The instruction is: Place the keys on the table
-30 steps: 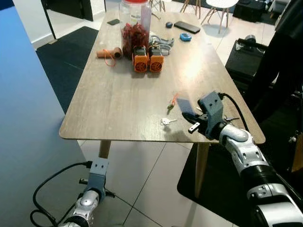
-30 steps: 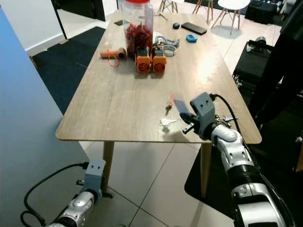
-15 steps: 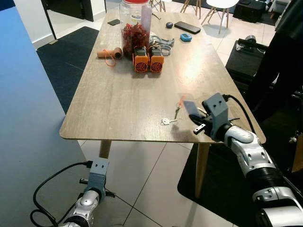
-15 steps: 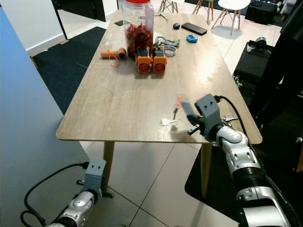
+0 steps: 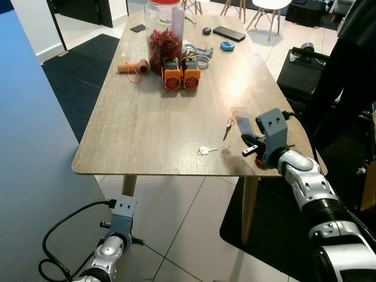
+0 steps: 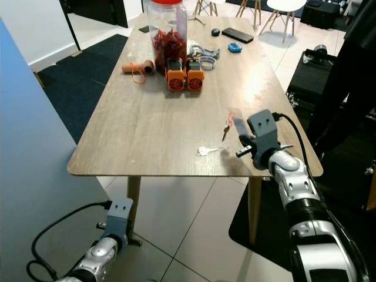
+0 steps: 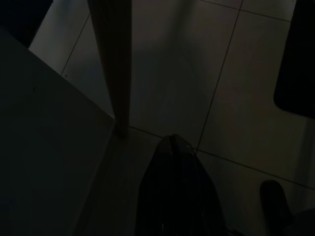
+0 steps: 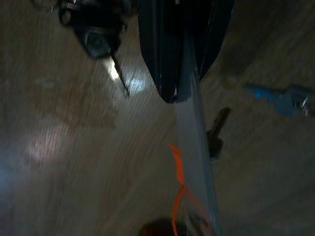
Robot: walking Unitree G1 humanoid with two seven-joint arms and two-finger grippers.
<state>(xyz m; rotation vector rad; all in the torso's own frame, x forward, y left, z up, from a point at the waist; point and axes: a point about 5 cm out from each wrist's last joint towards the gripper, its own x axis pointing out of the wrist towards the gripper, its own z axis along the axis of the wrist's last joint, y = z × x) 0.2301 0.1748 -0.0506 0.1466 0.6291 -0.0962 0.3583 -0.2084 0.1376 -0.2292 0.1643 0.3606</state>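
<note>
Hovering low over the near right corner of the wooden surface (image 5: pixel 147 111), the right gripper (image 5: pixel 242 130) has its jaws pinched on a pale flat tag (image 8: pixel 194 142), from which an orange cord (image 8: pixel 178 187) and a dark key (image 5: pixel 227 130) hang, so the bunch dangles just above the wood, probably to be set down without a drop. A separate silver key (image 5: pixel 204 150) lies flat nearby, toward the front edge, apart from the gripper. Farther back stand a jar (image 5: pixel 165 30) and two orange blocks (image 5: pixel 181 75), well clear of the landing spot. The left gripper (image 7: pixel 173 147) hangs idle well above the floor, jaws together.
</note>
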